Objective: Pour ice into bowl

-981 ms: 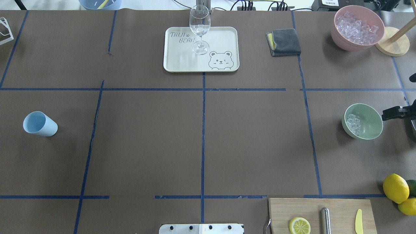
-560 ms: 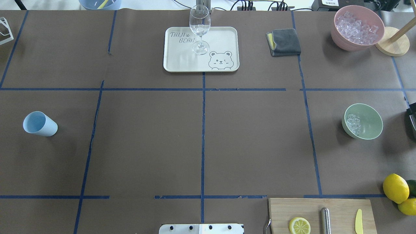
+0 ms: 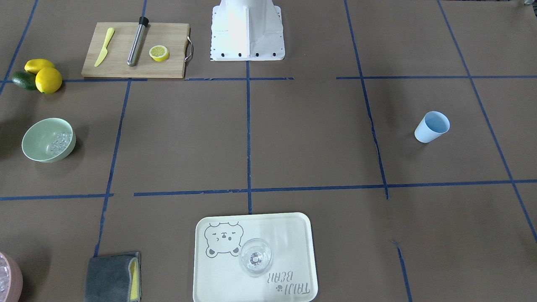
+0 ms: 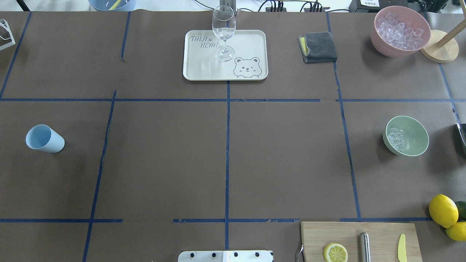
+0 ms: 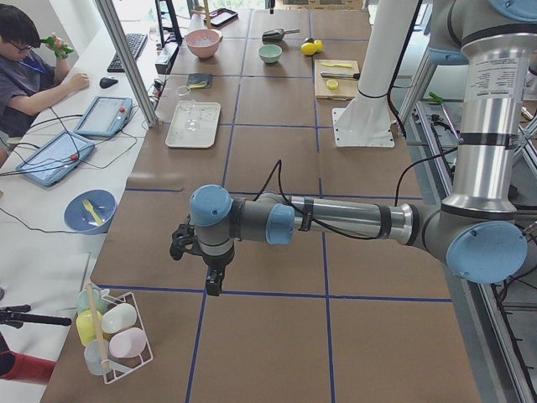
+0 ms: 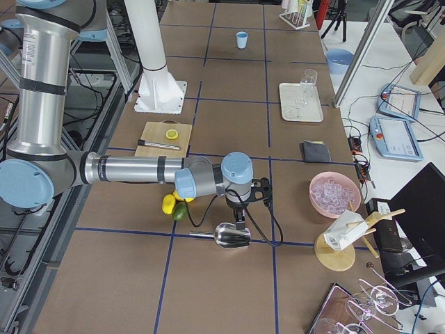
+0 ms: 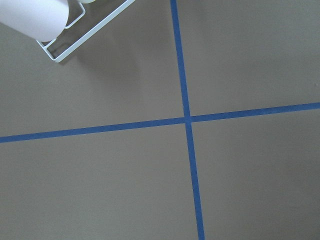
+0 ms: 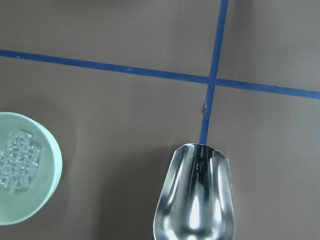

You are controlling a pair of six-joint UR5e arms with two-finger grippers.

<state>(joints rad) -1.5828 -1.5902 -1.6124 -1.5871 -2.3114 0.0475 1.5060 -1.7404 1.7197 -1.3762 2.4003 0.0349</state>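
The pale mint-green bowl [image 4: 415,142] stands on the table's right side and holds a small heap of clear ice [image 4: 395,138]. It also shows in the front view [image 3: 40,136] and at the left edge of the right wrist view [image 8: 52,170], with the ice [image 8: 17,160] inside. My right gripper [image 6: 240,221] hangs over an empty metal scoop [image 8: 195,200] to the right of the bowl. It does not grip the scoop. My left gripper [image 5: 214,285] hovers high over the table's far left end. I cannot tell whether it is open or shut.
A pink bowl [image 4: 382,45] full of ice stands at the back right beside a wooden stand [image 4: 440,47]. Lemons [image 4: 443,210] and a cutting board [image 4: 378,233] lie at the front right. A light blue cup [image 4: 44,138] stands left, and a tray [image 4: 204,67] with a wine glass [image 4: 223,31] at the back centre.
My right gripper has drawn back to the right from beside the bowl and has left the overhead view. The bowl and ice have not moved.
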